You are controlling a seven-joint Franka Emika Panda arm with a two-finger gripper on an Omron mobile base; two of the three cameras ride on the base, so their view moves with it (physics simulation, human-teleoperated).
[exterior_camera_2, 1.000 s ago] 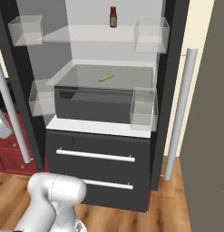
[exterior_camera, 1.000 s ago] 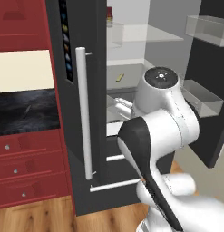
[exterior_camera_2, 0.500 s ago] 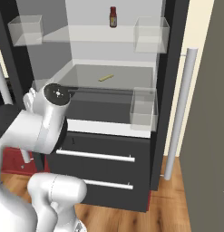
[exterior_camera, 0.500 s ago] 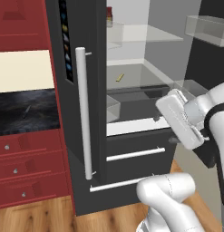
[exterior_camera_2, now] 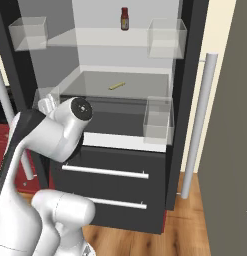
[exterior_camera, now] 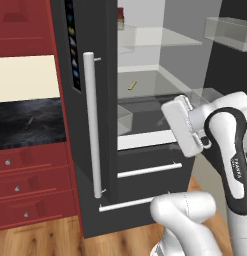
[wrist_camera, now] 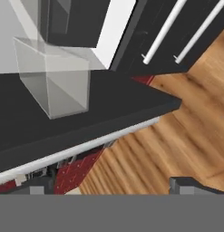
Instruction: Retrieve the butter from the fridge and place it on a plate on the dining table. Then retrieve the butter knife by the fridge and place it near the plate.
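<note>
The fridge [exterior_camera: 90, 55] stands open, its left door swung out with a long white bar handle [exterior_camera: 92, 125]. The butter [exterior_camera: 132, 85] [exterior_camera_2: 116, 86], a small yellow stick, lies alone on the grey middle shelf. My white hand [exterior_camera: 182, 125] hangs in front of that shelf's lower right, well short of the butter. In the hand view my gripper [wrist_camera: 114, 186] is open, its dark fingertips [wrist_camera: 41, 186] far apart with nothing between them. A faint thin sliver on the black stone counter [exterior_camera: 29, 122] left of the fridge may be the butter knife. The plate and dining table are out of view.
A red bottle [exterior_camera_2: 125, 19] stands on the top shelf. Clear bins [exterior_camera_2: 159, 117] hang on the shelves and doors. Two dark drawers with white bars [exterior_camera_2: 105, 171] sit below. Red drawers [exterior_camera: 25, 185] flank the fridge on the left; the right door [exterior_camera_2: 230, 125] stands open.
The arm has shifted from an already raised pose. The hand is still near the front of the middle shelf. The jaws have stayed open.
</note>
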